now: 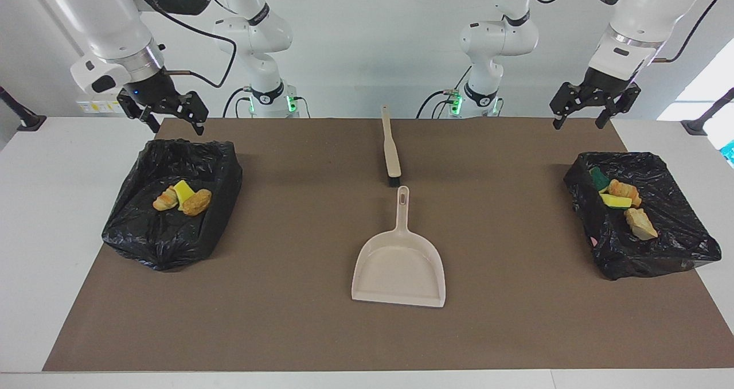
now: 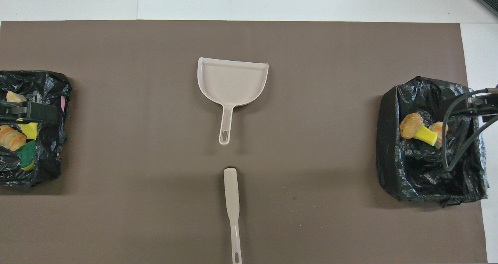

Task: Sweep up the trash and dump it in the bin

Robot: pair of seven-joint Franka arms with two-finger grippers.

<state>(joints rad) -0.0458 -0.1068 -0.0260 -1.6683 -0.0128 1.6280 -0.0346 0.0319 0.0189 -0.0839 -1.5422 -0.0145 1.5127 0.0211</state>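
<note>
The trash lies in two black bag-lined bins. Sponge and pastry bits (image 1: 182, 198) sit in the bin (image 1: 166, 251) at the right arm's end, and more bits (image 1: 622, 201) in the bin (image 1: 659, 260) at the left arm's end. My right gripper (image 1: 176, 122) hangs open and empty above its bin. My left gripper (image 1: 578, 119) is open and empty, raised over its bin. The beige dustpan (image 1: 399, 265) and brush (image 1: 391, 151) lie at the table's middle, untouched.
A brown mat (image 1: 287, 297) covers most of the white table (image 1: 51, 234). In the overhead view the dustpan (image 2: 232, 81) lies farther from the robots than the brush (image 2: 232, 201), their handles in line. A cable (image 2: 453, 139) hangs over the right arm's bin.
</note>
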